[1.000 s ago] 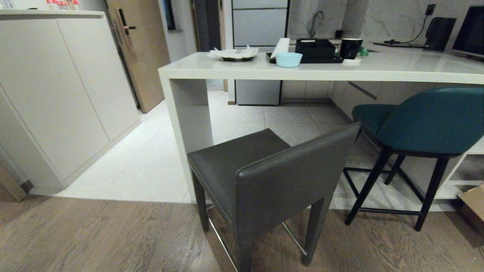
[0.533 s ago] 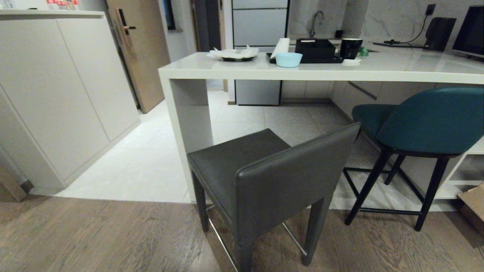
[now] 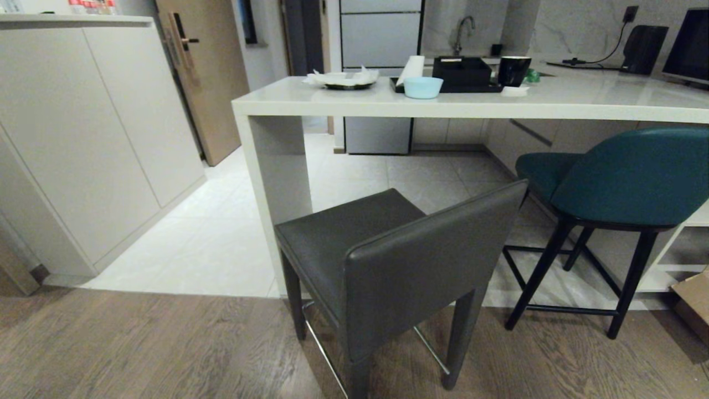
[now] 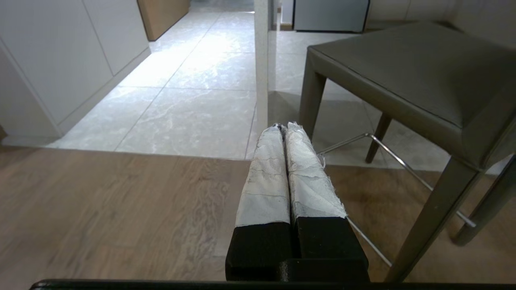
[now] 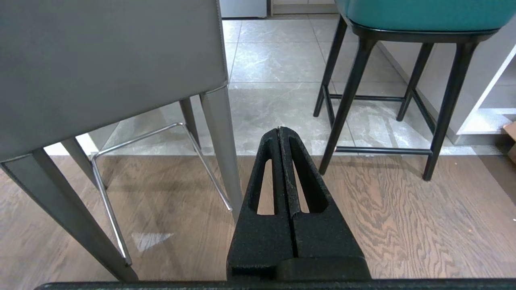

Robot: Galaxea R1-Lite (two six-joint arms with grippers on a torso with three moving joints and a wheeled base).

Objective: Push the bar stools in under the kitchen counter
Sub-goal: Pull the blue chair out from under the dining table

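Note:
A boxy dark grey bar stool stands in front of me, turned at an angle, its seat outside the kitchen counter. The teal bar stool stands to its right, its seat partly under the slab. Neither arm shows in the head view. My left gripper, its fingers wrapped in white tape, is shut and empty, low beside the grey stool. My right gripper is shut and empty, low between the grey stool's leg and the teal stool's black legs.
On the counter lie a light blue bowl, a black tray, a black mug and a plate with paper. A tall beige cabinet stands left. A cardboard box sits on the floor at right.

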